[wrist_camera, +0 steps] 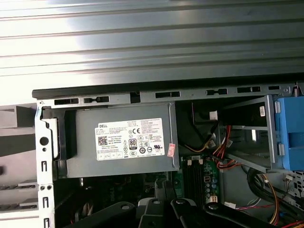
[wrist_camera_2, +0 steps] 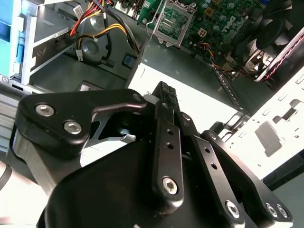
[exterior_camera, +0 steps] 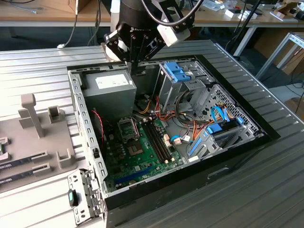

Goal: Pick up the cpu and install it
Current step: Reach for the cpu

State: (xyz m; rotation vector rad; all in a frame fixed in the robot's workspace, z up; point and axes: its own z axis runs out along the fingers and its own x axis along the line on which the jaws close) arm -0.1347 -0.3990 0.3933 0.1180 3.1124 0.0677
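My gripper (exterior_camera: 136, 70) hangs over the grey power-supply box (exterior_camera: 108, 90) at the back of the open computer case (exterior_camera: 247, 121). Its black fingers (wrist_camera_2: 165, 102) lie close together with nothing visible between them. The cpu is out of view. The motherboard's cpu socket (exterior_camera: 128, 127) sits in front of the power supply, its metal frame (wrist_camera_2: 172, 21) looking bare inside. In the first wrist view the labelled power-supply box (wrist_camera: 123, 142) lies just beyond the fingers (wrist_camera: 156, 206).
Dark memory slots (exterior_camera: 156, 137) and a small bare dark chip (exterior_camera: 135, 150) lie on the green board. Blue drive brackets (exterior_camera: 176, 72) and cable bundles (exterior_camera: 190, 128) fill the exterior view's right of the case. A grey fixture tray (exterior_camera: 38, 137) with memory sticks (exterior_camera: 23, 159) stands at the left.
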